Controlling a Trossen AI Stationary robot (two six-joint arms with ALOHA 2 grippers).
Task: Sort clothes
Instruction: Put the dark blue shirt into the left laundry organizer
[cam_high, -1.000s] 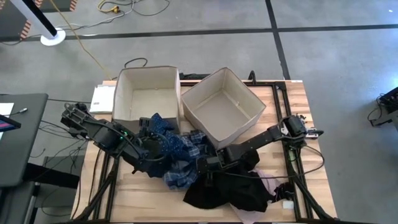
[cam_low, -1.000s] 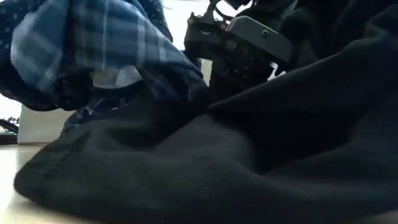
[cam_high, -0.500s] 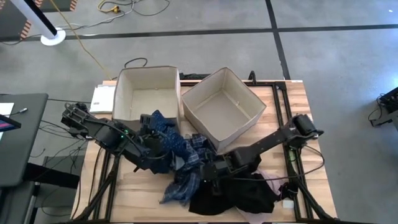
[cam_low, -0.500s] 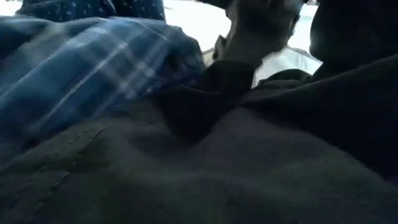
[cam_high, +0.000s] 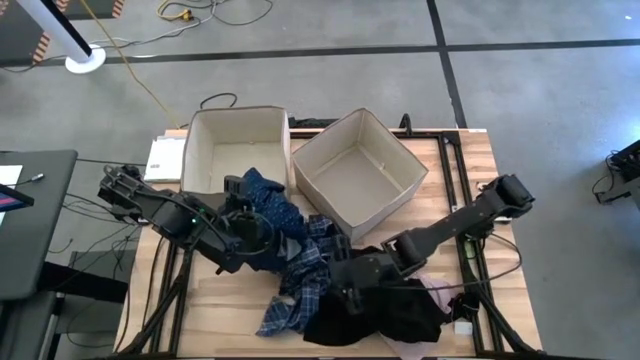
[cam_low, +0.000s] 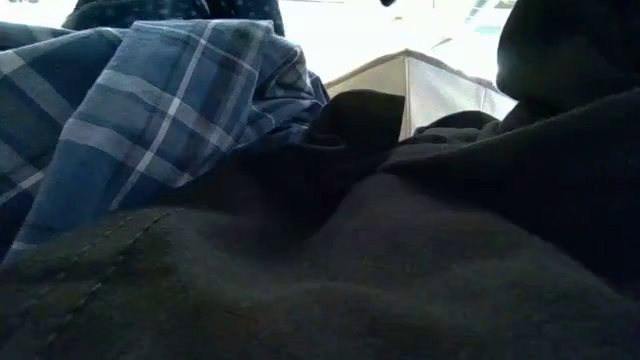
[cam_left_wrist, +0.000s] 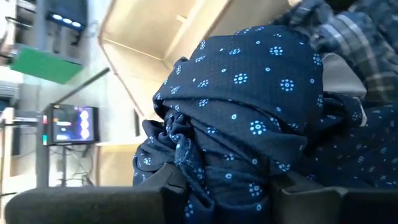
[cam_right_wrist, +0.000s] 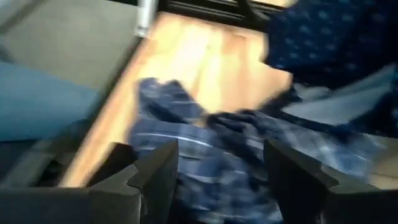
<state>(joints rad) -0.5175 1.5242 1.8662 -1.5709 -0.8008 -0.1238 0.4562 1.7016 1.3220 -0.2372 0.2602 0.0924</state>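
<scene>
Wooden table edge (cam_high: 215, 310) beside plaid shirt (cam_high: 295, 300)

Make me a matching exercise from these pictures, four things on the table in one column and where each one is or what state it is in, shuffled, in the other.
1. dark blue patterned piece
2. plaid shirt
3. large black garment
4. right beige box

A. empty, turned at an angle
B. on the table under the right arm
C. gripped in the left claw
D. on the table below the open right claw

Pairs: 1-C, 2-D, 3-B, 4-A
</scene>
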